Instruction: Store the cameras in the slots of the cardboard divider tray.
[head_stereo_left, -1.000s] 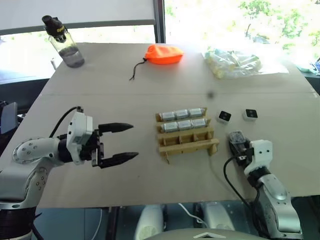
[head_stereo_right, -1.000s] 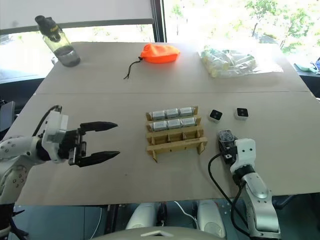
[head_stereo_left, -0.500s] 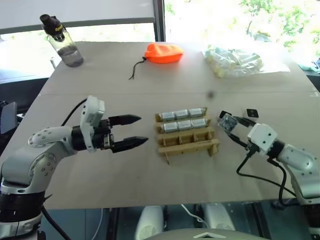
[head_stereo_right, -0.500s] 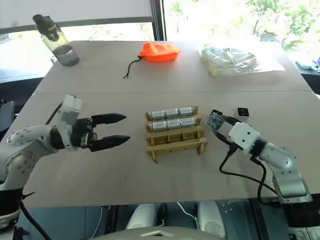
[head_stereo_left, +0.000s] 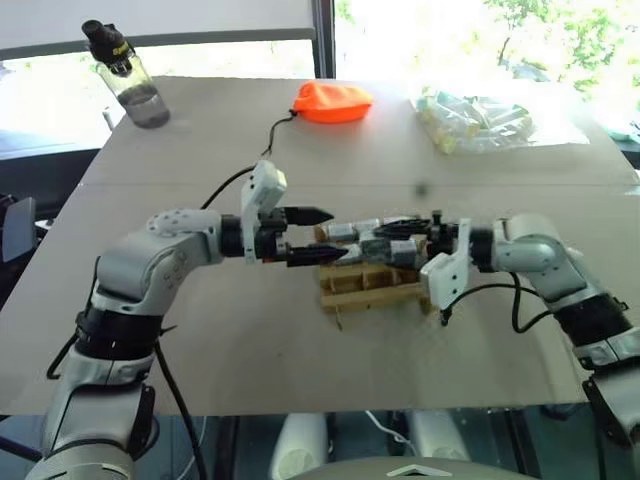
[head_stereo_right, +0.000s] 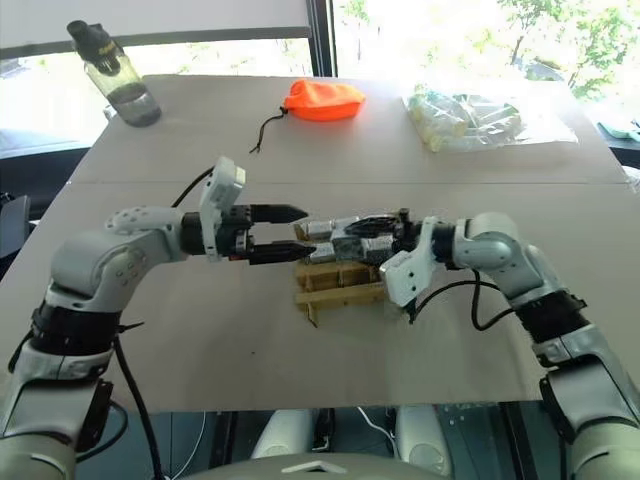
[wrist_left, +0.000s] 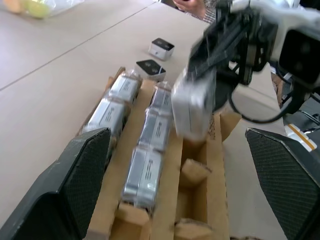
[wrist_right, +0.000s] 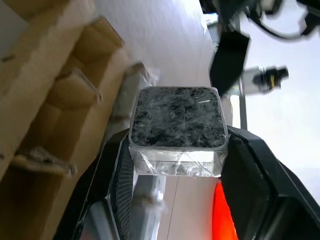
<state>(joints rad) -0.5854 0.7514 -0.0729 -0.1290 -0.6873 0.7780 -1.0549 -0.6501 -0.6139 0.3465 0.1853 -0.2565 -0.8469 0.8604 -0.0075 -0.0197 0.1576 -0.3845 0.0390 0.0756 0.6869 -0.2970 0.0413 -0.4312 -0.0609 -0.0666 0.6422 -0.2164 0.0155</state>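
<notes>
Six cameras fill two rows of the tray (wrist_left: 197, 170), the third row stands empty, the right gripper (wrist_right: 175, 165) clamps a seventh camera (wrist_left: 192, 107) above it, two cameras (wrist_left: 161, 48) wait on the table (head_stereo_left: 200, 330), and the left gripper (head_stereo_left: 315, 235) is spread empty.

An orange pouch (head_stereo_left: 332, 103) lies at the far middle of the table (head_stereo_left: 200, 340), its dark cord (head_stereo_left: 274, 138) trailing off toward the near side. Off at the far left corner a clear bottle (head_stereo_left: 130, 80) with a black cap stands upright, well apart from the pouch. At the far right lies a clear plastic bag (head_stereo_left: 480, 118) holding pale yellowish things, too washed out by the window light to make out, perhaps small packets. A seam (head_stereo_left: 150, 184) crosses the tabletop from side to side.
</notes>
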